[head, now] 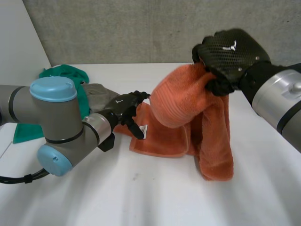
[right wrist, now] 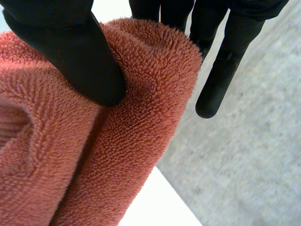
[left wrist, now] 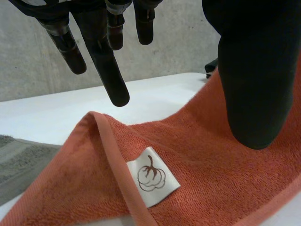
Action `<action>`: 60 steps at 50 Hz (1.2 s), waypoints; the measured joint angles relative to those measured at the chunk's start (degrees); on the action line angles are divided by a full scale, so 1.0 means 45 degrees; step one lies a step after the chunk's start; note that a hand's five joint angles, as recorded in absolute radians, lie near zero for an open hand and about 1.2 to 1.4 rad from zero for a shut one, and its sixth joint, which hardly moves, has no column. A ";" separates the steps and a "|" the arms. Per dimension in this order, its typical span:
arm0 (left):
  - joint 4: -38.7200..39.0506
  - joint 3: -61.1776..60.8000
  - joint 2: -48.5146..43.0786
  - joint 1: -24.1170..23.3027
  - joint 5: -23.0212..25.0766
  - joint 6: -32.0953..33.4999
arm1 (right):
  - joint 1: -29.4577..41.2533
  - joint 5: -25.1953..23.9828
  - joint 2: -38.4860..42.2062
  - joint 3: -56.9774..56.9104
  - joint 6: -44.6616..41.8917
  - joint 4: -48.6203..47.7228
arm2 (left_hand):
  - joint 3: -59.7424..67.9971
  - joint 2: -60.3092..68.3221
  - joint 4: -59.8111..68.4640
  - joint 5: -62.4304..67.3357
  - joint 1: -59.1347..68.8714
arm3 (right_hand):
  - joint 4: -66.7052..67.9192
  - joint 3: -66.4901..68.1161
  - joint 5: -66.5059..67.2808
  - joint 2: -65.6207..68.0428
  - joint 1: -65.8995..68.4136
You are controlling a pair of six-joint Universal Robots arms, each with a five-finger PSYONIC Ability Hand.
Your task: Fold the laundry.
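With the right hand [head: 230, 49] pinching the orange towel [head: 181, 108] between thumb and fingers at 1 o'clock well above the table [head: 141, 197] and the left hand [head: 127, 106] hovering spread-fingered over its 9 o'clock corner, that unpinned corner could drag, skewing the fold.

Towels: one, orange towel [head: 188, 117].
Other cloths: two, one green cloth [head: 70, 77], one grey cloth [head: 99, 94].
Label: one, white label [left wrist: 153, 176] with pumpkin mark, on towel.
Robot hands: two, left robot hand [head: 127, 110], right robot hand [head: 230, 54].
Arms: two, left arm [head: 51, 117], right arm [head: 282, 103].
Bench [head: 141, 193]: one, white.
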 measured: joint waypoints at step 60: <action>-0.4340 0.3016 0.2382 0.1465 -0.1439 0.5210 | -0.2907 -0.2190 0.4271 -0.0918 -0.1201 -0.4240 | 0.5238 1.2475 1.2637 1.1869 1.2153 | 0.0007 0.0001 -0.0004 0.0000 0.0000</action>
